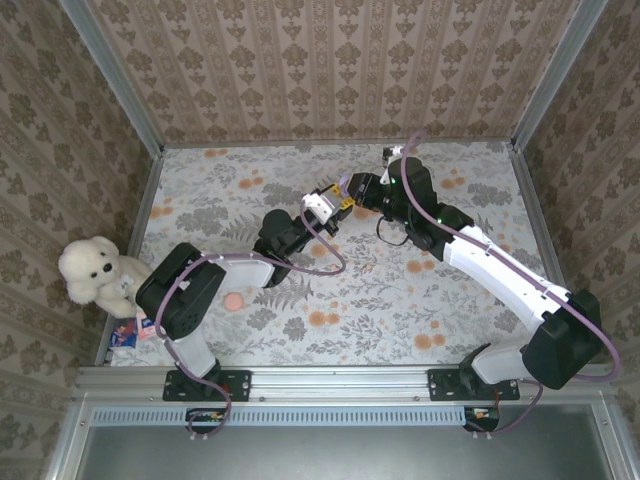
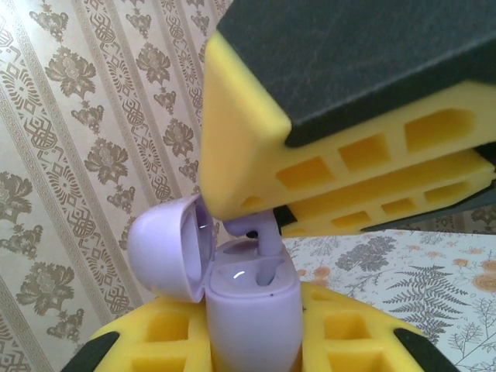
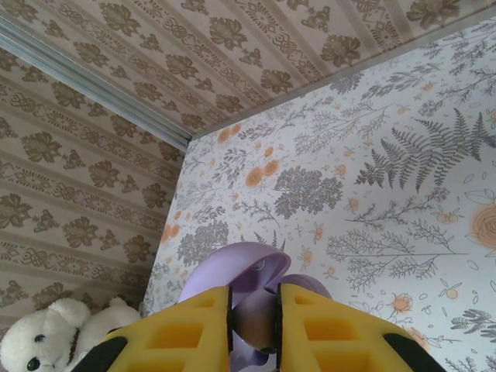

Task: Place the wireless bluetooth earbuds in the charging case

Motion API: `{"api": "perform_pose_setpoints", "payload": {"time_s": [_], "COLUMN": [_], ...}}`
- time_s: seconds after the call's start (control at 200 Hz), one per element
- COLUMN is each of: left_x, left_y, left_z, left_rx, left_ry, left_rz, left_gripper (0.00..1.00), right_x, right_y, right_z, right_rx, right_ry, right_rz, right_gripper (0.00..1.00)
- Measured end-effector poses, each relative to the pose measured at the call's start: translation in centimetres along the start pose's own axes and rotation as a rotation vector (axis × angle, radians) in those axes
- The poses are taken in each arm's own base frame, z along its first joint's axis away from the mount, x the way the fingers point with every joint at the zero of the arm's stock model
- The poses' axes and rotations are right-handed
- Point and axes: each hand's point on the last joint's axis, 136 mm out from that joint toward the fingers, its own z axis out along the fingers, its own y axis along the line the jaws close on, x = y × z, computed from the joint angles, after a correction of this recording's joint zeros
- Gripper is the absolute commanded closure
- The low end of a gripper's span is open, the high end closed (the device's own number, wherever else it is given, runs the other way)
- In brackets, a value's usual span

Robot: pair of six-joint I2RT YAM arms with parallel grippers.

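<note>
Earbud (image 2: 249,226) and charging case (image 2: 252,314) meet in the air above the middle of the tabletop (image 1: 480,300), a little toward its far edge, with each arm carrying one of them. The left gripper (image 1: 318,208) is closed on the lower body of the lavender case and holds it upright. The lid (image 2: 167,256) is swung open to one side, so the wells face up and the mouth is clear from above. The right gripper (image 3: 253,298) has its yellow pads pinched almost together on the head of the earbud. The stem hangs down and, as the left wrist view gives it, its tip is already inside one well, though the bud looks not yet seated. Holding the bud by the head leaves the stem free to enter first. Raising the case off the tabletop lets both arms adjust the alignment. I cannot tell whether the other well is filled. The left arm is folded, its elbow back by the near left corner and its forearm reaching inward with the wrist turned up. The right arm stretches long from the near right corner, then bends its wrist back toward the left gripper. A teddy bear (image 1: 95,270) sits at the tabletop's left edge, well apart.
</note>
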Motion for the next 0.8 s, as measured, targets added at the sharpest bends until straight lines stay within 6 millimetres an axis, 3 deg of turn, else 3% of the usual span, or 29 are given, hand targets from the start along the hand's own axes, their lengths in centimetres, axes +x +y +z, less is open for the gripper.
{"api": "perform_pose_setpoints", "payload": {"time_s": [0.25, 0.49, 0.8], "left_x": [0.10, 0.57, 0.43], "left_y": [-0.06, -0.12, -0.05], "left_z": [0.00, -0.01, -0.01], "left_rx": [0.003, 0.006, 0.003], "left_ry": [0.004, 0.023, 0.017], "left_rz": [-0.001, -0.006, -0.007], "left_gripper": [1.00, 1.00, 1.00], "right_x": [0.18, 0.40, -0.29], "right_y": [-0.15, -0.29, -0.36], "right_z": [0.14, 0.49, -0.24], "right_rx": [0.003, 0.006, 0.023], "right_ry": [0.005, 0.010, 0.010], "right_rz": [-0.001, -0.011, -0.023], "right_gripper": [0.78, 0.61, 0.45]}}
